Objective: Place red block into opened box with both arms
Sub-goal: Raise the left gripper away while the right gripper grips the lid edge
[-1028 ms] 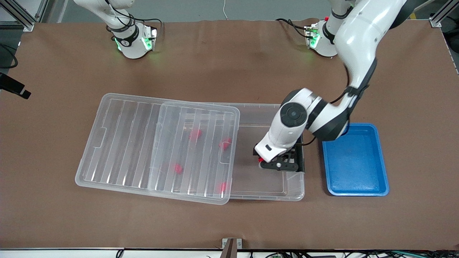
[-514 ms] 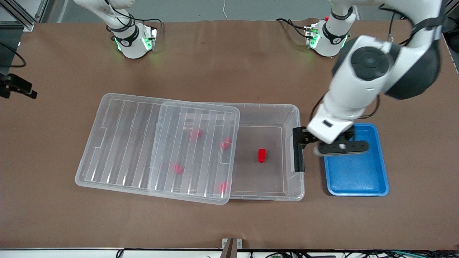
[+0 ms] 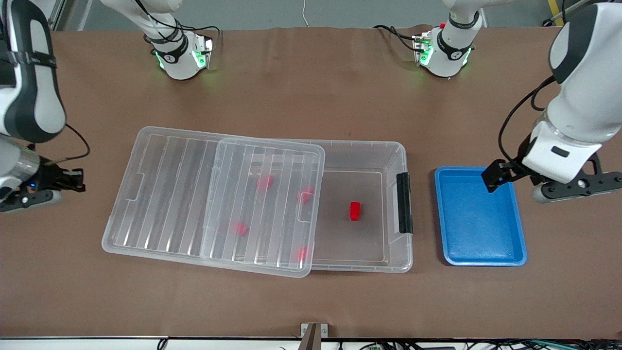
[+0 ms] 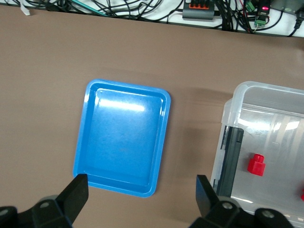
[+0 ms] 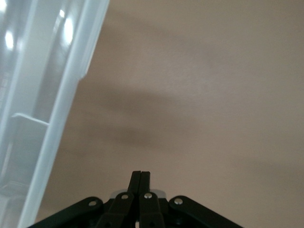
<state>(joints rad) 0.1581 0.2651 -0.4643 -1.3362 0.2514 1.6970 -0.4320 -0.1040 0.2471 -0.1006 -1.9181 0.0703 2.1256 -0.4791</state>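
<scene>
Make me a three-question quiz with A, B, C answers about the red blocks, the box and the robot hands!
1. Where is the uncovered red block?
A. in the blue tray
B. on the floor of the box
C. on the bare table

2. How many red blocks are in the box altogether?
A. two
B. three
C. five

3. What are the fingers of the right gripper doing?
A. pressed shut on nothing
B. spread wide open
C. pinching a block

Answers:
1 B, it sits in the open part of the box near the black latch.
2 C, four show through the lid plus the uncovered one.
3 A, the right wrist view shows its fingers together over the table; the left gripper is open, with the blue tray under it.
</scene>
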